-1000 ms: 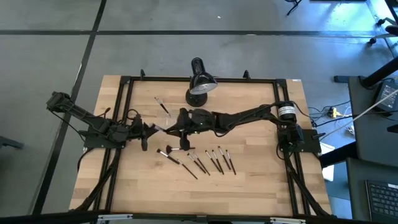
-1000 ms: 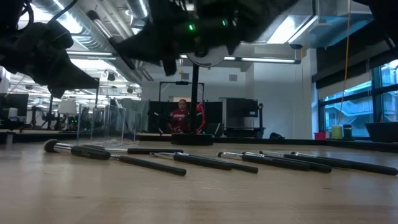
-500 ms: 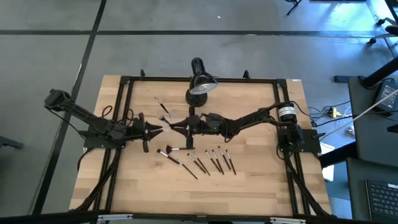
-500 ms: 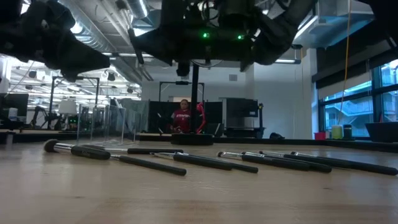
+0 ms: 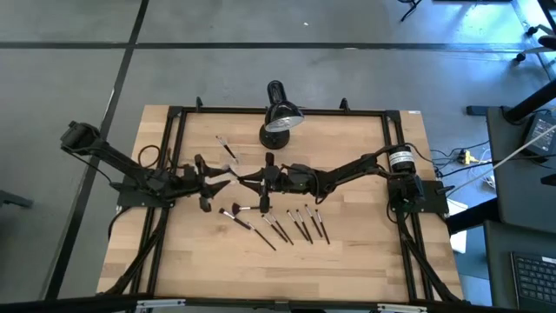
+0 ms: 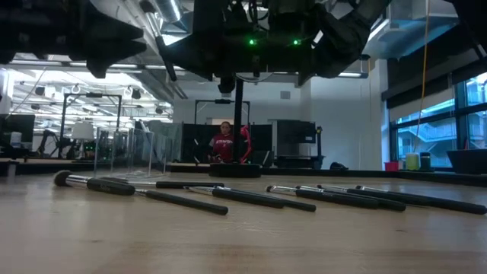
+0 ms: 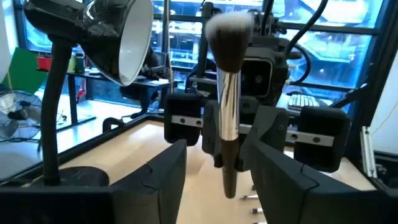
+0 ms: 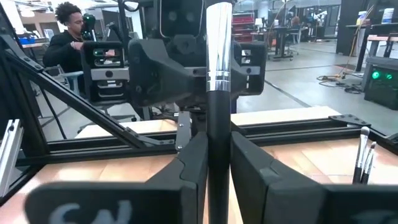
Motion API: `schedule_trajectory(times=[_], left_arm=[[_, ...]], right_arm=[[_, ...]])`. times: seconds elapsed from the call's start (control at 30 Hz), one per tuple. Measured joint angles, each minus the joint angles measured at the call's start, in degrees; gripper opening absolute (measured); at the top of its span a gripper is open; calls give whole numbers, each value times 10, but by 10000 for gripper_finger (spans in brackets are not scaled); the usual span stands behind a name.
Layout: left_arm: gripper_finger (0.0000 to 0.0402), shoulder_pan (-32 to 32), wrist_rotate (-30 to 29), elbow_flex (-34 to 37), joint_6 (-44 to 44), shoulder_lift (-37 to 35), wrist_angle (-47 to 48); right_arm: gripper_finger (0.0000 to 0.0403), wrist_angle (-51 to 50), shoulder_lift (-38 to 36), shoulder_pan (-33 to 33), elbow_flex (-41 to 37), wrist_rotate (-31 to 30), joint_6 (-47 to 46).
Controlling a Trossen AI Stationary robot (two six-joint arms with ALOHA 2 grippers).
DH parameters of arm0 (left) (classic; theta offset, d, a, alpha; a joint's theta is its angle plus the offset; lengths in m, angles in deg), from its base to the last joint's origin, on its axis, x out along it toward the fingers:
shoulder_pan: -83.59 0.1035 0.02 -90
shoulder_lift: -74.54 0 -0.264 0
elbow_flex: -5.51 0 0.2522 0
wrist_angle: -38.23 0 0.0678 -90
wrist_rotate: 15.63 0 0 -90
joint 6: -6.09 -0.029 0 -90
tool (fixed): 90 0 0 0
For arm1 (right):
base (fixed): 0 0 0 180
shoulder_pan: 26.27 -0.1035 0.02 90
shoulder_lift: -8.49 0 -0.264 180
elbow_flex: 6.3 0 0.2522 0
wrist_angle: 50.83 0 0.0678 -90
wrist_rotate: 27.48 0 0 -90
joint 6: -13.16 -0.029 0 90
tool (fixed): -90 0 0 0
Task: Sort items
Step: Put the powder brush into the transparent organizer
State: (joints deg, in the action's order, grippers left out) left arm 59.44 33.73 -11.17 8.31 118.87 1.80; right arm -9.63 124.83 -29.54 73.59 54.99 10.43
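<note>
My right gripper (image 5: 248, 178) hovers over the table's middle, shut on a makeup brush (image 7: 228, 93). The brush has a dark handle, a silvery ferrule and a pale fluffy tip. It stands upright with its bristles up. Facing it from the left, my left gripper (image 5: 219, 178) is open. Its fingers (image 7: 168, 180) stand on either side of the brush's lower end without touching it. Several more brushes (image 5: 291, 226) lie flat in a row on the near side. One with reddish bristles (image 5: 233, 211) lies beside them. One brush lies farther back. My right gripper pinches the brush's dark handle (image 8: 217, 124) between its two fingers, just below the silvery ferrule (image 8: 217, 50). The fingers lie level, come from the table's right side and cross the handle. The brush stands upright, bristles up, lifted clear of the table.
A black desk lamp (image 5: 280, 117) stands at the far middle, just behind both grippers. A black frame (image 5: 174, 122) runs round the wooden table. A clear container (image 6: 125, 152) shows at the far left in the low view. A person (image 6: 222, 143) sits in the room beyond.
My left gripper has opened around the brush, and it has tipped upward. My right gripper has rolled to level and keeps the brush upright, clear of the table.
</note>
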Motion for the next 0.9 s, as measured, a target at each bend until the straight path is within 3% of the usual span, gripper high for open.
schedule_trajectory(times=[0.2, 0.43, 0.7, 0.9], left_arm=[[197, 24, 2, 0, 8, 27, -20], [214, 47, 63, 0, 1, 58, -85], [213, 48, 62, 0, -20, 80, -121], [182, 48, 45, 0, -20, 91, -125]], right_arm=[[63, 0, 0, 0, 0, 0, 0], [63, -12, 0, 0, 0, 1, 3], [63, -38, 0, 0, 0, 1, 4], [63, -29, 1, 0, 0, 0, 6]])
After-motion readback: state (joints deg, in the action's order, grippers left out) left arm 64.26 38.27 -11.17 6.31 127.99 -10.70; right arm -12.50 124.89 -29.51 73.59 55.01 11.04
